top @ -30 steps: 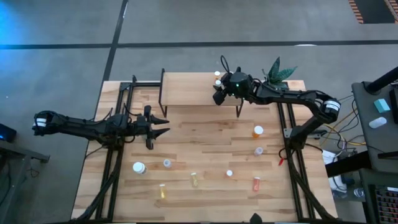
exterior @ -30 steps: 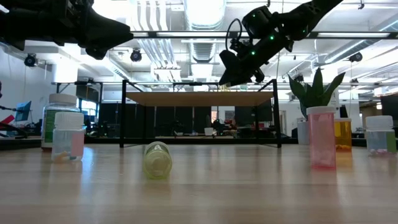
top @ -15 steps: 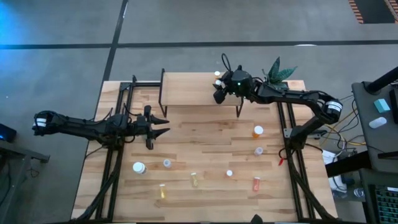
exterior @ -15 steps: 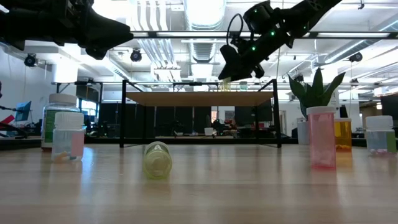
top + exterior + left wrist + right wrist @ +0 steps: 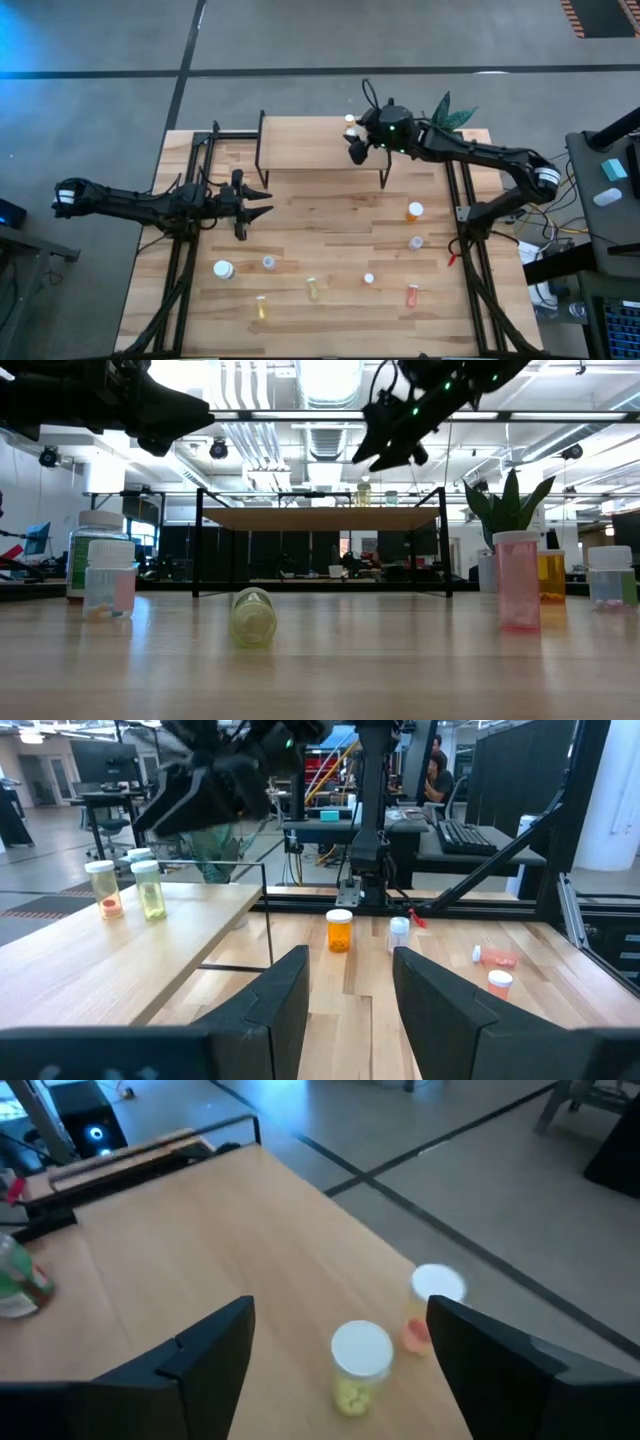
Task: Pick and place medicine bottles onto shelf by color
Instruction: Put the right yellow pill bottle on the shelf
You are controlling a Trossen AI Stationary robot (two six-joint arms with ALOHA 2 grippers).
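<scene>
The shelf [image 5: 305, 142] stands at the table's far side. On its far right end a yellow medicine bottle [image 5: 360, 1365] and an orange one [image 5: 434, 1308] stand upright on their bases; they also show in the left wrist view, the yellow bottle [image 5: 150, 890] beside the orange bottle [image 5: 103, 888]. My right gripper [image 5: 357, 148] hovers open above them, its fingers apart over the yellow bottle and touching nothing. My left gripper [image 5: 258, 203] waits open over the table's left half, holding nothing.
Several bottles stay on the table: a large white one [image 5: 224, 269], a yellow one lying on its side [image 5: 314, 289], an orange one [image 5: 414, 211], a red one [image 5: 412, 295]. A potted plant [image 5: 450, 115] stands just right of the shelf.
My right gripper has let go of the yellow bottle and risen clear of the shelf. The bottle stays upright on the shelf beside the orange one.
</scene>
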